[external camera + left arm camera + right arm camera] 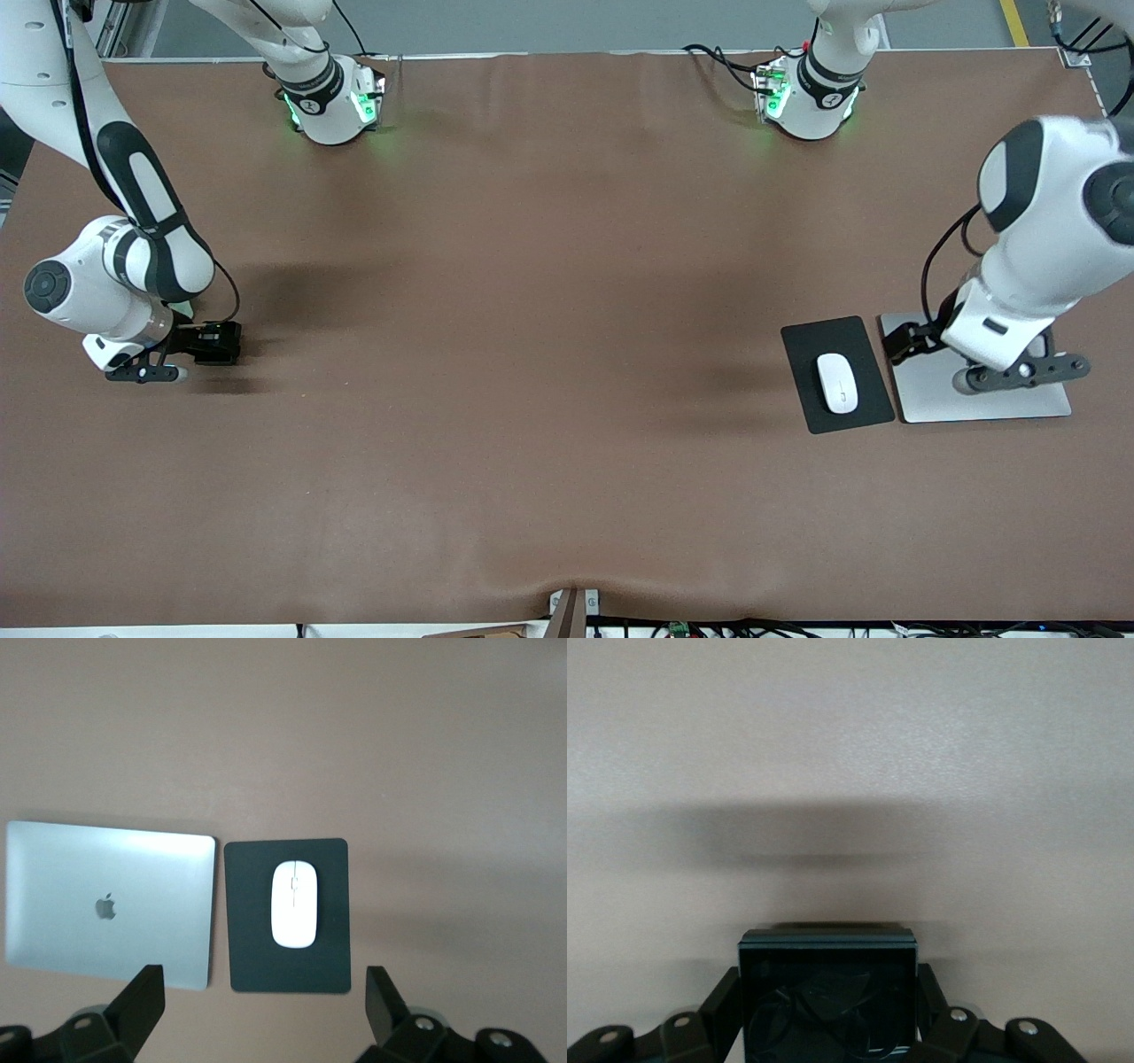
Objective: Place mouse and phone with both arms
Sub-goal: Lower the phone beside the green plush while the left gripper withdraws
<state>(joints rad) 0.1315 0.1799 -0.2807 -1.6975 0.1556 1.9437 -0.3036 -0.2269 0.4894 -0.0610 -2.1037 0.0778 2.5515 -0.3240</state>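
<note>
1. Front view: brown surface (532,399); right arm's base at the top, its right end effector (208,344) low over the surface at the right arm's end.
2. Right end effector: clamped on the phone (218,342), black and glossy, carried between the fingers (719,1003) just above the surface.
3. Right wrist view: phone (827,997) fills the gap between both fingers, dark shadow on the bare surface under and ahead of it.
4. Left end effector (1010,368): spread wide, nothing between its fingers (137,1001), hanging over the silver laptop (930,390) at the left arm's end.
5. Mouse (837,383): white, lying on the black pad (802,372), apart from the left end effector and beside it toward the right arm's end.
6. Left wrist view: mouse (293,904) centred on the pad (248,939), closed laptop (106,904) just beside the pad, narrow gap between them; both below the left end effector, untouched.
</note>
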